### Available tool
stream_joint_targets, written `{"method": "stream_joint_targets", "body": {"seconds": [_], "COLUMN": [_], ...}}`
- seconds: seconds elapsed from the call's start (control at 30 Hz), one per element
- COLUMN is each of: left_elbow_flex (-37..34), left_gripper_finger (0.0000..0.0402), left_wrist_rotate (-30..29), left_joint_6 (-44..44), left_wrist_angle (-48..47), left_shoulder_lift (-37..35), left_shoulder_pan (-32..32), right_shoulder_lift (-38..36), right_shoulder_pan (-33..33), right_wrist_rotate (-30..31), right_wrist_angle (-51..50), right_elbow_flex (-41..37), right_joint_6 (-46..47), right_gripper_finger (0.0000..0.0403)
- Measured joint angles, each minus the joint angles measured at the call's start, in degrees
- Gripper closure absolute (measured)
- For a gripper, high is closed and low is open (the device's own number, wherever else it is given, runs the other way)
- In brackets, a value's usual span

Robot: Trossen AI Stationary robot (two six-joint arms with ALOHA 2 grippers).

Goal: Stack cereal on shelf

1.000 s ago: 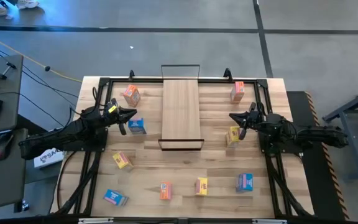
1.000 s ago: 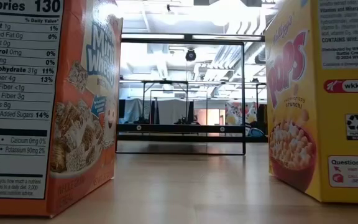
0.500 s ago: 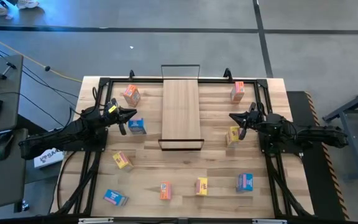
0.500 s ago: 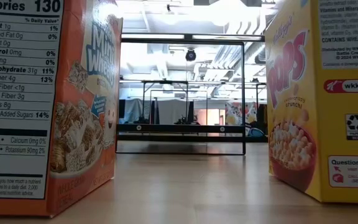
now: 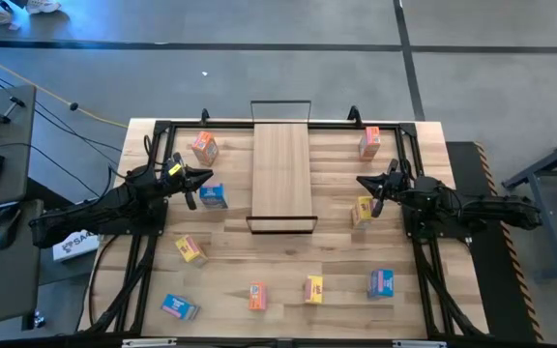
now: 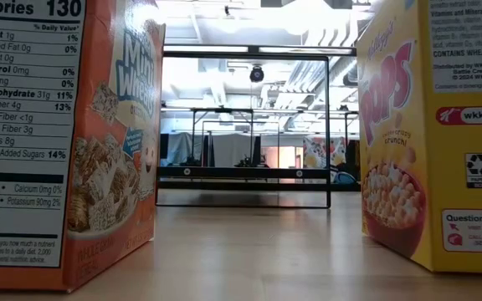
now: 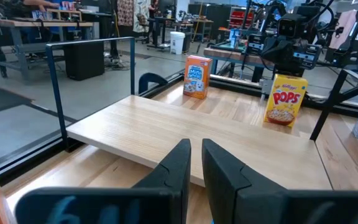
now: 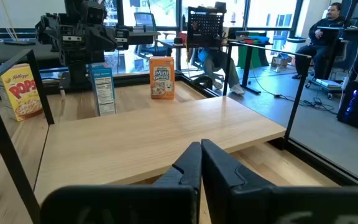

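Observation:
The shelf, a long light-wood board with black wire loops at both short ends, lies mid-table. Several small cereal boxes stand scattered around it: orange, blue, orange, yellow, and more along the near edge, such as yellow and blue. My left gripper hovers shut at the shelf's left side, beside the blue box. My right gripper hovers shut at the shelf's right side, just beyond the yellow box. Both point at the board.
Black rails run along the table's left and right sides. In the low view an orange box and a yellow box stand close, with the shelf's wire frame between them. A seated person is in the room beyond the table.

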Motion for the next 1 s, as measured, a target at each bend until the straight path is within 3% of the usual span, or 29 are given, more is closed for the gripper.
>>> {"method": "stream_joint_targets", "body": {"seconds": [0.8,1.0], "left_elbow_flex": [0.0,0.0], "left_gripper_finger": [0.0369,0.0369], "left_wrist_rotate": [-0.5,-0.6], "left_joint_6": [0.0,-1.1], "left_wrist_angle": [2.4,7.1], "left_shoulder_lift": [0.0,0.0], "left_shoulder_pan": [0.0,0.0], "right_shoulder_lift": [0.0,0.0], "right_shoulder_pan": [0.0,0.0], "right_wrist_rotate": [0.0,0.0], "right_wrist_angle": [0.0,0.0], "right_elbow_flex": [0.0,0.0], "right_joint_6": [0.0,0.0], "right_gripper_finger": [0.0402,0.0402]}}
